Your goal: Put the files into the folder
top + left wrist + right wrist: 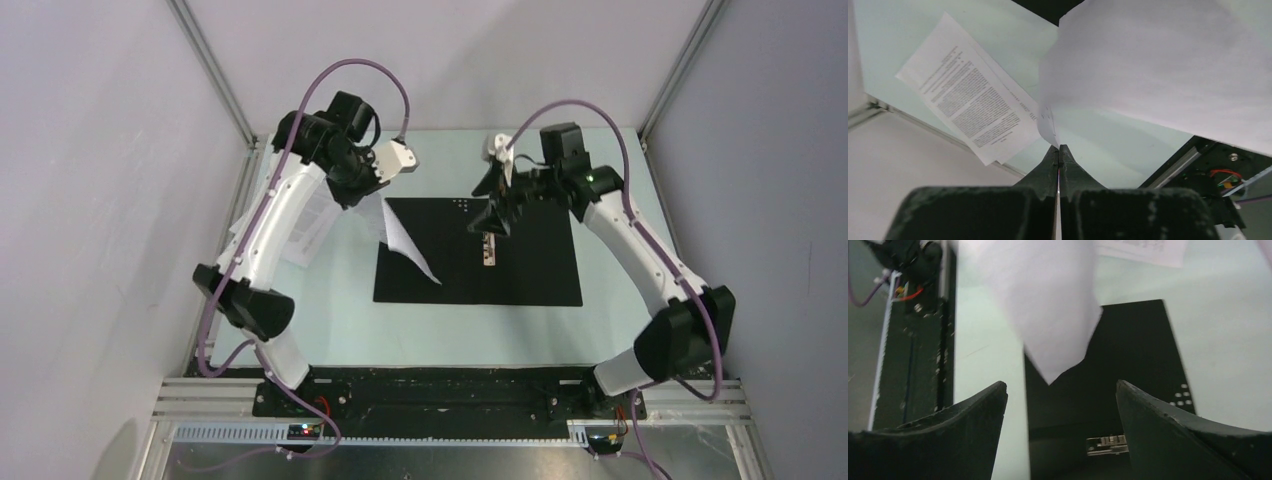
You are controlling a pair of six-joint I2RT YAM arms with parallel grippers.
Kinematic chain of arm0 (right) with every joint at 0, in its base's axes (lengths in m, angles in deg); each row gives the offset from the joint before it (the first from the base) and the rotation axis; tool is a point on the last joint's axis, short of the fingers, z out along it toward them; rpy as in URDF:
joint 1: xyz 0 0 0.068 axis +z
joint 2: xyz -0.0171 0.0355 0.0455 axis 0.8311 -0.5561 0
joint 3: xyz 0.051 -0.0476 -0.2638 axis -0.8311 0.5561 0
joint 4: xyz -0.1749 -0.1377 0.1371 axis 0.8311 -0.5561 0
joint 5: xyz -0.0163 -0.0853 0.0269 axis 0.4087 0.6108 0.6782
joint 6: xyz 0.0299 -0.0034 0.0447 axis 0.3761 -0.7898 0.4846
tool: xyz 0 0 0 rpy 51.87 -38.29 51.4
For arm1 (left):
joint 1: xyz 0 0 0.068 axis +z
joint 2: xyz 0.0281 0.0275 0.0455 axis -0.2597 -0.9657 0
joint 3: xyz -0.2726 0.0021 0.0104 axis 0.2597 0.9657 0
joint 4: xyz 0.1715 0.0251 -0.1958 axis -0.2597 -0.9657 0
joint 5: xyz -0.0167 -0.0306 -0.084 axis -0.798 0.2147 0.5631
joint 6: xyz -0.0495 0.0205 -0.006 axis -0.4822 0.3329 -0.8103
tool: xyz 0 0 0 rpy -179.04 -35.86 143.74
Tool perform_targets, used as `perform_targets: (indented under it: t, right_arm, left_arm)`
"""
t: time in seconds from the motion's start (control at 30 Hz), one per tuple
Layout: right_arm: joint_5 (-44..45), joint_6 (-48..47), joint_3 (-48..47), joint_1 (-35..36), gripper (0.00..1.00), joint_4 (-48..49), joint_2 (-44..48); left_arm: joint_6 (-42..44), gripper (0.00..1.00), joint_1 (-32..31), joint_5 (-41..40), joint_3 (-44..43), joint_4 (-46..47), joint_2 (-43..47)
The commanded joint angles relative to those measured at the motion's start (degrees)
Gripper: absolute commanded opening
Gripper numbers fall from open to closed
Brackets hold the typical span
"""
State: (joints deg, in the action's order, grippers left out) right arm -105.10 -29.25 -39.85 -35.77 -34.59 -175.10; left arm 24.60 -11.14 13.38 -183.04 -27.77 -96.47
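Spread flat at the middle of a pale green table (330, 330): the folder (520, 275), black inside facing up. On its centre line, a small metal clip (488, 248); near the far edge, a tiny grid of white dots.

Hanging over the folder's left edge: one white sheet (408, 240), blank side showing, clear of the table along its top, lower corner pointing down toward the black surface. Pinched at its upper edge by the left gripper (380, 198), fingers (1068, 165) pressed tight together on the paper. Screens part of the folder's left border from above.

Poised right above the clip, toward the folder's far side: the right gripper (497, 215), fingers (1148, 410) spread wide, holding nothing. From its own wrist camera, the clip low between the two fingers, the sheet's corner dangling farther ahead.

Left of the folder and apart from it, partly hidden beneath the left arm: the other files (312, 225), printed with small black text, lying flat and overlapped on the table beside the metal frame rail (878, 107). At least two; exact count impossible to tell.
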Motion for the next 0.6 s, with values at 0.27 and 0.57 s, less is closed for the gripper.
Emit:
perform_targets:
  t: [0.27, 0.57]
  right_arm:
    - [3.88, 0.78, 9.50, 6.39, 0.85, 6.98, 4.80]
    - [12.56, 12.61, 8.44, 1.84, 0.85, 26.77, -1.19]
  left_arm:
    - [-15.56, 0.00, 2.67, 6.95, -12.75, -4.78, -9.09]
    - [-11.87, 0.00, 2.82, 8.25, -12.34, -4.73, -6.25]
